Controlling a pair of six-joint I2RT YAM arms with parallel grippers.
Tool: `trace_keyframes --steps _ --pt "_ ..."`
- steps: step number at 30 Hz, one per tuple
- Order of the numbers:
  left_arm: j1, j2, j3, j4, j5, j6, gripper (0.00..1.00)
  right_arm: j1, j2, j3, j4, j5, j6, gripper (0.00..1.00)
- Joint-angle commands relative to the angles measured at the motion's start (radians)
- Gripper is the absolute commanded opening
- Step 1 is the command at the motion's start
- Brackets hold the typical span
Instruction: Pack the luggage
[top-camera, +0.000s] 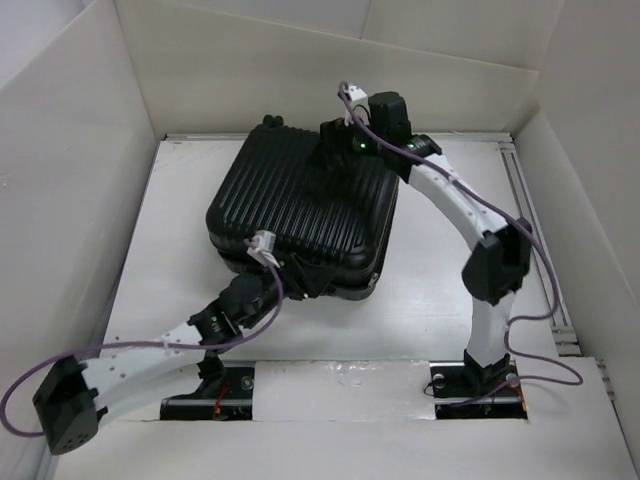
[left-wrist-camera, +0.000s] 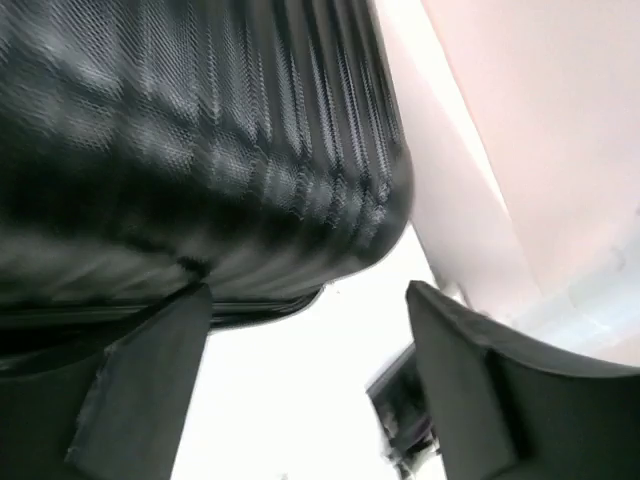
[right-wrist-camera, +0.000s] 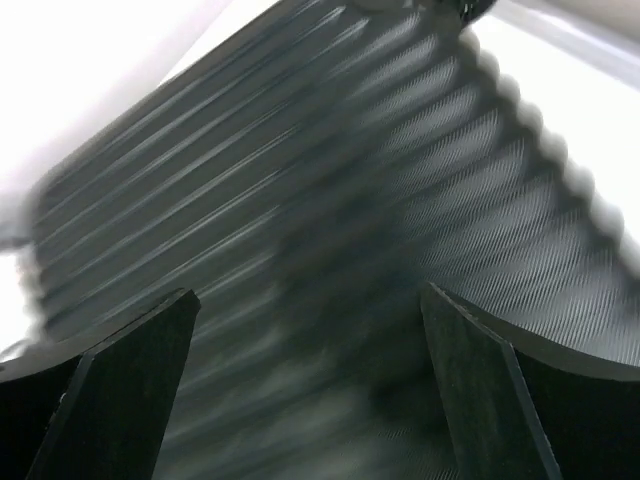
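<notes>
Suitcase (top-camera: 300, 205) lies flat and shut on the table (top-camera: 430, 300), centre to far side, turned a little off square. Ribbed lid faces up.

Left gripper (top-camera: 305, 278) sits at the near edge of the case, just by the seam. Its wrist view shows the fingers (left-wrist-camera: 150, 380) spread with only table between them, so it is open and holding nothing. The case corner is just above and beyond them.

Right gripper (top-camera: 338, 140) hangs over the far right part of the lid. Its fingers (right-wrist-camera: 480, 380) are wide apart with only ribbed shell below and nothing clamped. Whether it touches the lid can't be told, as that view is blurred.

Handling, as a judgement:
- The hard shell is stiff and won't give under the pads.
- The grooved plastic looks slick, so a pinch on the flat lid would likely slide off.
- The body is far too broad to span.
- The best hold is probably the lid lip at the seam on the near side, with the other arm pressing the base down.
- It is the largest thing here, probably heavy for one arm, and it may skate across the smooth table when pushed.
</notes>
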Motion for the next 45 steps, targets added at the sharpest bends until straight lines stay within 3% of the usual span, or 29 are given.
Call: trace_keyframes --steps 1,3,4,7,8,11,13,14,16,17,18,20,21,22,24,26,30,34,40,45 --pt "0.046 -0.177 0.076 -0.144 -0.268 0.07 0.79 -0.051 -0.204 -0.105 -0.138 0.057 0.118 1.0" --pt "0.077 -0.301 0.096 -0.209 -0.359 0.084 0.91 -0.063 -0.347 -0.189 -0.106 0.099 0.118 1.0" --pt "0.077 -0.33 0.134 -0.239 -0.413 0.084 1.0 -0.063 -0.402 -0.311 -0.082 0.126 0.13 1.0" --pt "0.086 -0.34 0.211 -0.345 -0.648 0.101 1.0 -0.051 -0.64 -0.543 0.04 0.147 0.14 1.0" --pt "0.086 -0.32 0.266 -0.365 -0.701 0.113 1.0 -0.051 -0.699 -0.701 0.068 0.147 0.157 1.0" --pt "0.086 -0.217 0.373 -0.435 -0.756 0.108 1.0 -0.017 -0.907 -0.982 0.145 0.166 0.206 0.98" --pt "0.086 -0.139 0.42 -0.425 -0.756 0.139 1.0 0.001 -1.042 -1.094 0.168 0.176 0.238 0.67" --pt "0.102 -0.075 0.473 -0.425 -0.739 0.188 1.0 0.024 -1.13 -1.183 0.168 0.192 0.27 0.39" --pt "0.163 0.012 0.548 -0.453 -0.693 0.215 1.0 0.052 -1.213 -1.272 0.168 0.229 0.296 0.3" --pt "0.23 0.055 0.602 -0.503 -0.551 0.194 1.0 0.061 -1.247 -1.308 0.168 0.229 0.296 0.3" --pt "0.43 0.126 0.675 -0.51 -0.413 0.194 1.0 0.07 -1.301 -1.36 0.168 0.229 0.307 0.35" --pt "0.656 0.166 0.691 -0.51 -0.026 0.103 0.97 0.07 -1.34 -1.398 0.168 0.208 0.319 0.46" --pt "0.745 0.166 0.663 -0.49 0.04 0.078 0.9 0.07 -1.353 -1.409 0.168 0.199 0.319 0.54" --pt "0.81 0.153 0.635 -0.475 0.063 0.058 0.9 0.081 -1.378 -1.42 0.156 0.199 0.319 0.67" --pt "0.913 0.114 0.587 -0.52 0.01 0.038 0.89 0.092 -1.396 -1.42 0.139 0.199 0.319 0.76" --pt "0.985 0.084 0.477 -0.556 0.05 0.001 0.83 0.101 -1.406 -1.42 0.11 0.272 0.319 0.86" --pt "1.195 -0.031 0.207 -0.459 0.243 -0.037 0.78 0.11 -1.415 -1.444 0.1 0.343 0.339 0.96" --pt "1.208 0.017 0.144 -0.386 0.372 -0.025 0.76 0.058 -1.322 -1.432 0.239 0.306 0.339 0.99" --pt "1.208 0.068 0.086 -0.24 0.467 -0.05 0.75 0.058 -1.027 -1.255 0.358 0.067 0.292 0.99" --pt "1.186 0.022 0.096 -0.244 0.507 -0.037 0.75 0.093 -0.913 -1.216 0.457 0.064 0.292 0.99"
